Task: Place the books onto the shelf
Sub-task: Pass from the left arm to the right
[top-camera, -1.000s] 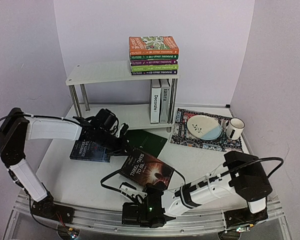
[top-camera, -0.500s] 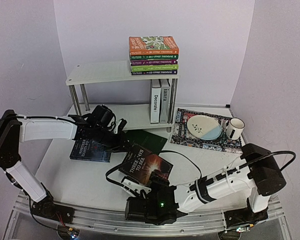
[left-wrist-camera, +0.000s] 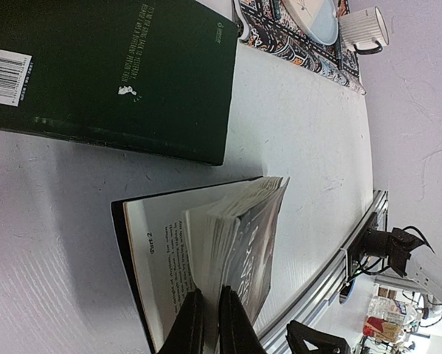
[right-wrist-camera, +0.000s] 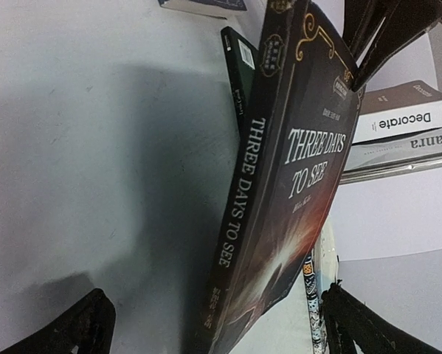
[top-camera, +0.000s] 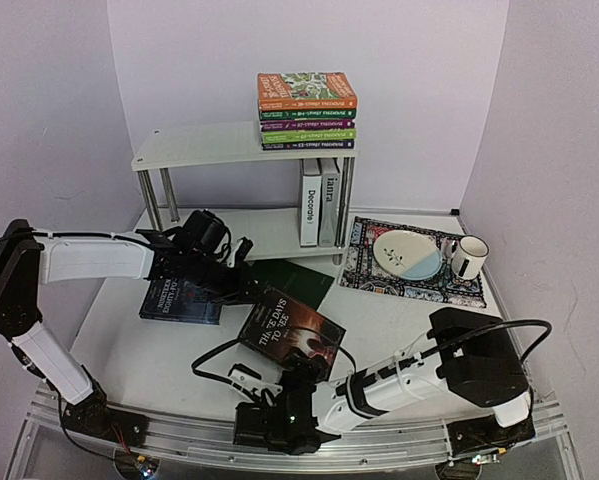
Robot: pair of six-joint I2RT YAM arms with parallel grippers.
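Note:
The dark "Three Days to See" book stands tilted near the table's front, its far edge raised. My left gripper is shut on its front cover and a wad of pages, and the book gapes open at a printed page. My right gripper is open wide just in front of the book's spine, with one finger on each side and neither touching it. A dark green book and another dark book lie flat. The white shelf carries a stack of colourful books on top. "Decorate" and "ianra" stand upright on its lower board.
A patterned mat at the right holds a plate and a striped mug. The metal rail runs along the near edge. Chrome shelf legs stand behind the left arm.
My right gripper has stayed open and shifted position near the book. The left gripper has kept its grip, and the book has shifted slightly.

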